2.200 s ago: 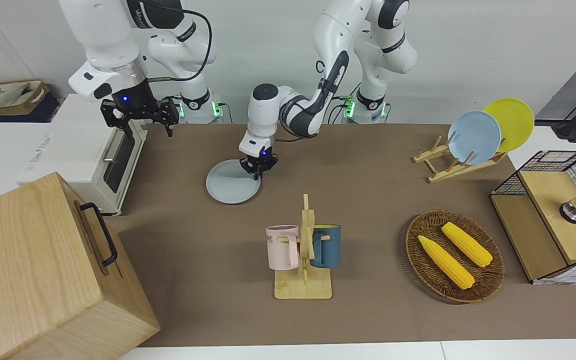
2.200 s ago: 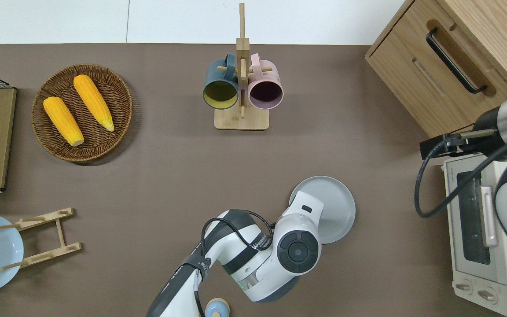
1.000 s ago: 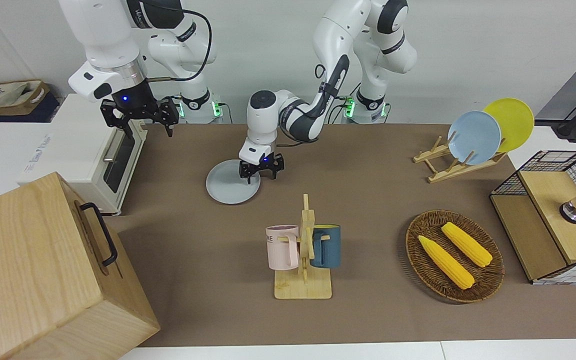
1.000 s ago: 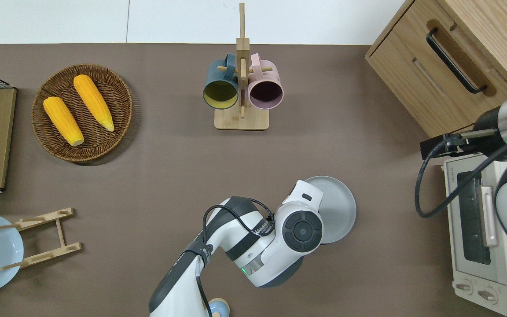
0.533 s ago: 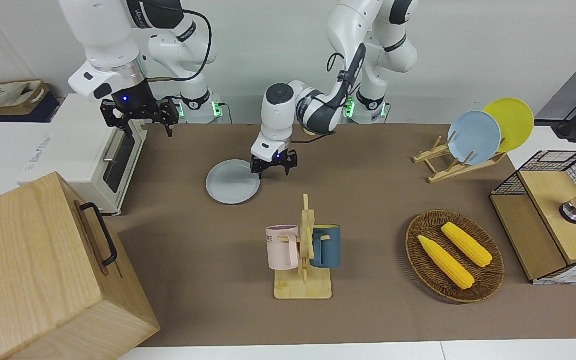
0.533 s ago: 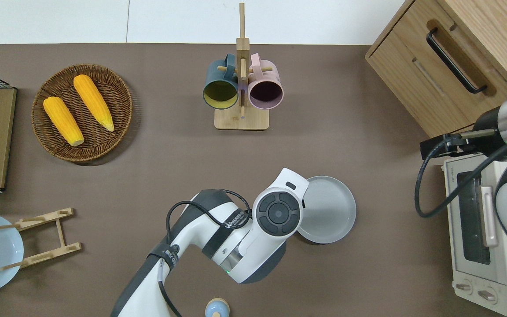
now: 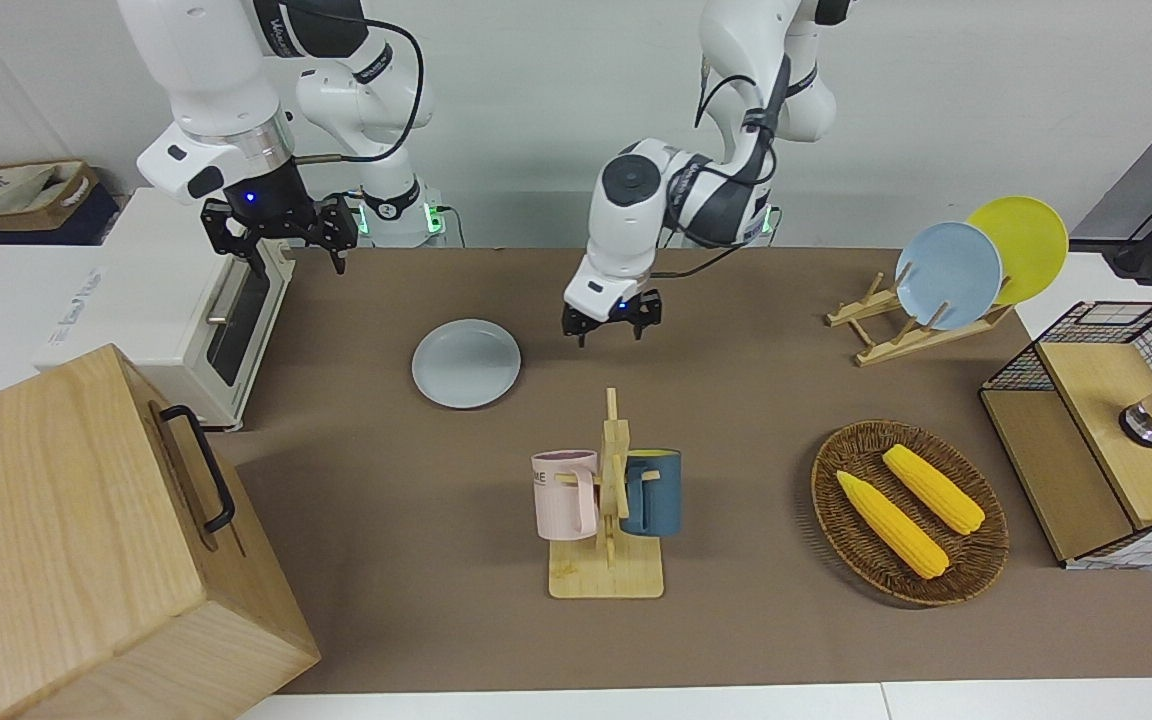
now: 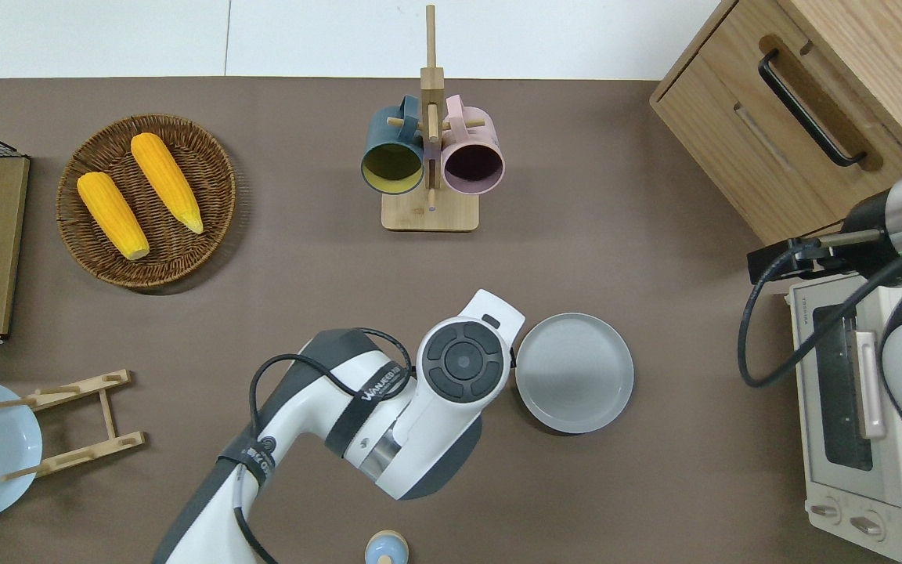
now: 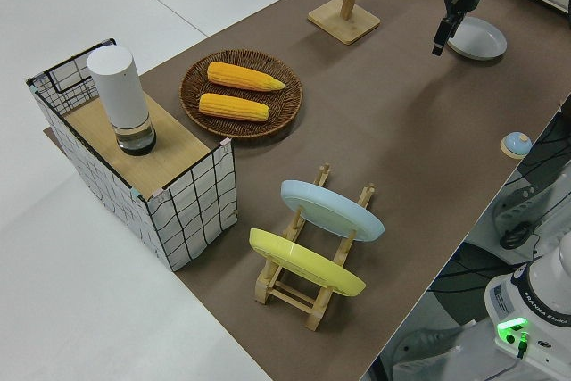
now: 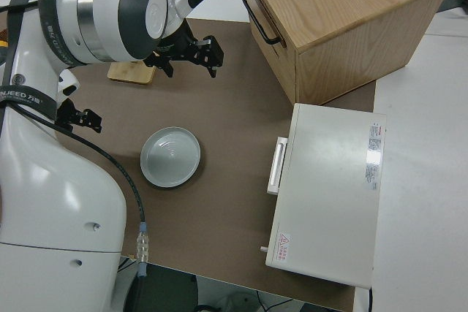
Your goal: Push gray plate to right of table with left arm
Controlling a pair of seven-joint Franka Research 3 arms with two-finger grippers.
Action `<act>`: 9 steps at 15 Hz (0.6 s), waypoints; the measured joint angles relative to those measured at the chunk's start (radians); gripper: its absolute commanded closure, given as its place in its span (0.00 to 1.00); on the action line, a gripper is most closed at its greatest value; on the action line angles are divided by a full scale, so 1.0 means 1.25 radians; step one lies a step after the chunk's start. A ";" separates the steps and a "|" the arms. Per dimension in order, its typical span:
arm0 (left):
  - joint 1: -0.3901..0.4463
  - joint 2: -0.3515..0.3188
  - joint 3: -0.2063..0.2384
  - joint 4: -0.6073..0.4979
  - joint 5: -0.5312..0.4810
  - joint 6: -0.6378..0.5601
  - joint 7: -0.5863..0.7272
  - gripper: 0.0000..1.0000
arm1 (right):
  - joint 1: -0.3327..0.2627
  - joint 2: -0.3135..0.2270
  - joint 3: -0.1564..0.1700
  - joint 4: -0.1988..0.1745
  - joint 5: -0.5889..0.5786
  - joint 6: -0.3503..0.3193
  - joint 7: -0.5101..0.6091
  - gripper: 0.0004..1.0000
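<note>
The gray plate (image 7: 466, 363) lies flat on the brown table (image 7: 756, 400), between the middle and the right arm's end; it also shows in the overhead view (image 8: 574, 372) and the right side view (image 10: 170, 156). My left gripper (image 7: 613, 328) is open and empty. It hangs over bare mat just beside the plate, toward the left arm's end, and is apart from it. In the overhead view the left arm's wrist (image 8: 467, 363) hides the fingers. My right gripper (image 7: 281, 238) is open and parked.
A mug rack (image 7: 608, 500) with a pink and a blue mug stands farther from the robots than the plate. A toaster oven (image 7: 176, 300) and a wooden cabinet (image 7: 86, 540) fill the right arm's end. A corn basket (image 7: 909, 512) and a plate rack (image 7: 921, 320) stand toward the left arm's end.
My left gripper opened, came off the gray plate and moved toward the left arm's end. The plate has stayed in place. The right arm has not moved.
</note>
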 measured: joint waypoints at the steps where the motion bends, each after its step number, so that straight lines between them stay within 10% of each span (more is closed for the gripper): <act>1: 0.021 -0.016 0.001 0.000 -0.003 -0.024 0.027 0.01 | 0.000 0.000 0.000 0.000 0.000 0.000 0.000 0.02; 9: 0.197 -0.115 0.010 -0.004 -0.007 -0.182 0.254 0.01 | 0.000 0.000 0.000 0.000 0.000 0.000 0.000 0.02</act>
